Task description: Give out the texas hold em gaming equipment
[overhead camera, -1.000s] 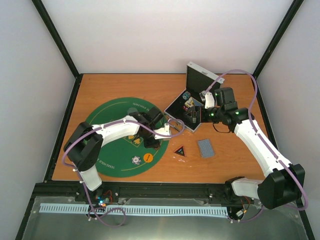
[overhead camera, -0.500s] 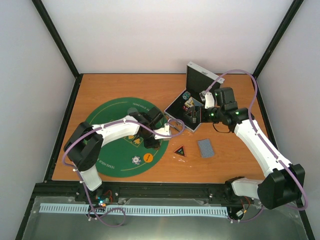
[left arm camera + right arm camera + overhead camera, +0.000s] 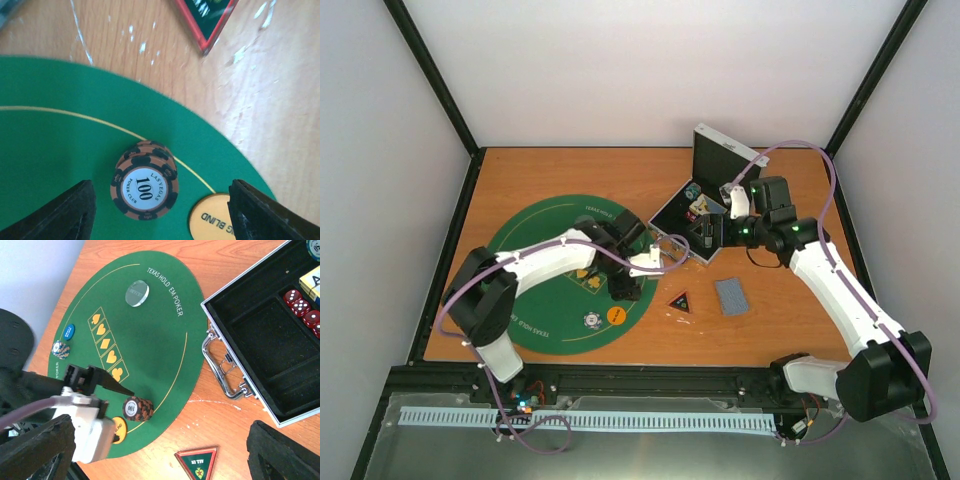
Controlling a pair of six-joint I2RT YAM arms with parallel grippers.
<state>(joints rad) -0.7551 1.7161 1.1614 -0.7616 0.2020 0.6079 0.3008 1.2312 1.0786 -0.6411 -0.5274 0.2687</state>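
Note:
A stack of orange-and-black striped poker chips (image 3: 145, 185) marked 100 stands on the green felt mat (image 3: 60, 150) near its edge. My left gripper (image 3: 160, 215) is open around the stack, with its fingers (image 3: 55, 217) clear of it on both sides. An orange "big blind" disc (image 3: 212, 220) lies just beside the stack. The black triangular marker (image 3: 681, 300) and the grey-blue cards (image 3: 730, 296) lie on the bare wood right of the mat. My right gripper (image 3: 160, 460) hangs open and empty by the case handle (image 3: 225, 372). A clear disc (image 3: 136, 293) rests on the mat.
The open silver case (image 3: 695, 215) stands at the mat's right rim with red dice (image 3: 302, 307) inside. A blue disc (image 3: 67, 332) and a white-and-blue chip (image 3: 61, 348) lie on the mat's left side. The left arm (image 3: 550, 262) crosses the mat.
My left gripper's jaws have spread apart and let go of the chip stack, which now stands free on the mat. The right gripper has stayed where it was.

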